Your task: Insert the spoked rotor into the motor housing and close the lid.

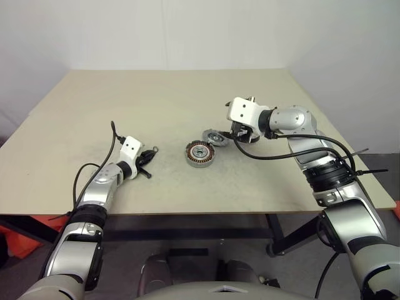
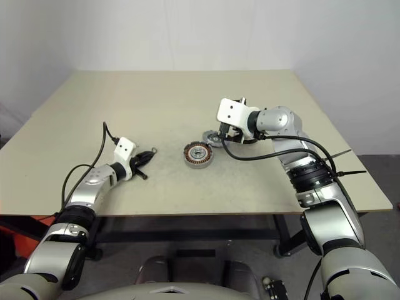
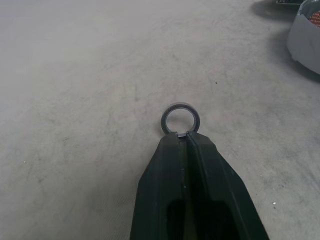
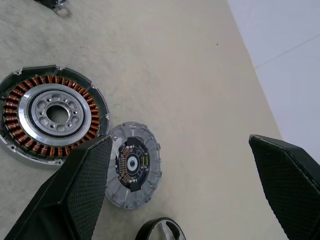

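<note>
Beige tabletop (image 1: pixel 156 100), motor housing (image 1: pixel 200 154) near its middle, lid (image 4: pixel 133 164) flat just beside it, spoked rotor (image 4: pixel 160 229) near the lid, right hand (image 4: pixel 180 190) wide open above them, left hand (image 3: pixel 186 134) well apart, closed on a small ring (image 3: pixel 180 119)

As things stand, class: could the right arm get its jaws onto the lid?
Probably yes. The right gripper hangs just above the lid with jaws wide open, and nothing lies between them; the motor housing sits close beside it.
</note>
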Robot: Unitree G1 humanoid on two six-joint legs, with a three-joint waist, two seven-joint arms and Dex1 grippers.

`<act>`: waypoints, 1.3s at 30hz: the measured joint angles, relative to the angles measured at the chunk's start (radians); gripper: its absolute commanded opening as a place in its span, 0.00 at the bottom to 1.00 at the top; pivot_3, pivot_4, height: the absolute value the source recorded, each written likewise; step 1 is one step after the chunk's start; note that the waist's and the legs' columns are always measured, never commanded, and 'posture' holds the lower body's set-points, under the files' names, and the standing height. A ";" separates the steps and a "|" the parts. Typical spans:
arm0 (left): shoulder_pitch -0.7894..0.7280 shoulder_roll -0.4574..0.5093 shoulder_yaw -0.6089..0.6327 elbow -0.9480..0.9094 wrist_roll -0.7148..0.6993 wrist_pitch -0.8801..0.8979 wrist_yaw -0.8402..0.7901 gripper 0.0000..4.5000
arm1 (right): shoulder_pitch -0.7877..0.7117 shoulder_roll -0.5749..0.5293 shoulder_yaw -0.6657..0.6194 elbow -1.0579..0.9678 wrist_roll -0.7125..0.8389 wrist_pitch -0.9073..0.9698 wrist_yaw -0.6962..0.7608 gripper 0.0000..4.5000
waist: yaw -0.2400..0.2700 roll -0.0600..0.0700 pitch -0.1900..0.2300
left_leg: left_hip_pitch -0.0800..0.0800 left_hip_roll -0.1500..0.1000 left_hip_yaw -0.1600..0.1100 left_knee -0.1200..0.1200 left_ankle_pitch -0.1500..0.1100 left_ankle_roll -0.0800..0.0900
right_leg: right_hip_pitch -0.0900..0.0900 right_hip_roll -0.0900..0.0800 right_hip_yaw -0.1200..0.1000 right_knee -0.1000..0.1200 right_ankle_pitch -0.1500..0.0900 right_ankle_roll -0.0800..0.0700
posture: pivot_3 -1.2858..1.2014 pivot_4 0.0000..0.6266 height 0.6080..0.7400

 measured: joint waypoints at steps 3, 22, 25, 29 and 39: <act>-0.002 -0.001 0.000 0.004 0.000 0.000 0.000 0.06 | 0.000 -0.002 -0.002 -0.006 0.005 0.008 -0.008 1.00 | 0.000 0.000 0.000 | 0.000 0.000 0.000 0.000 0.000 0.000 | 0.000 0.000 0.000 0.000 0.000 0.000 | 0.52 0.00 1.00; -0.051 0.001 0.085 0.009 -0.143 0.164 -0.147 0.03 | 0.039 0.065 0.011 -0.081 0.021 0.061 -0.067 1.00 | 0.000 0.000 0.000 | -0.003 0.000 0.000 0.000 0.000 0.000 | -0.002 0.000 0.000 0.000 0.000 0.000 | 0.52 0.00 1.00; -0.093 0.011 0.118 0.000 -0.192 0.216 -0.184 0.03 | 0.047 0.088 0.022 -0.087 0.017 0.064 -0.087 1.00 | 0.003 0.000 0.000 | -0.004 0.000 0.000 0.000 0.000 0.000 | -0.002 0.000 0.000 -0.001 0.000 0.000 | 0.52 0.00 1.00; -0.150 0.030 0.155 -0.013 -0.244 0.280 -0.220 0.03 | 0.070 0.107 0.029 -0.104 0.009 0.071 -0.110 1.00 | 0.003 0.000 0.000 | -0.004 0.000 0.000 -0.001 0.000 0.000 | -0.002 0.000 0.000 -0.001 0.000 0.000 | 0.52 0.00 1.00; -0.160 0.068 0.083 0.030 -0.138 0.198 -0.235 0.06 | 0.084 0.115 0.041 -0.114 0.008 0.083 -0.129 1.00 | 0.001 0.000 0.000 | -0.004 0.000 0.000 -0.002 0.000 0.000 | -0.002 0.000 0.000 -0.002 0.000 0.000 | 0.52 0.00 1.00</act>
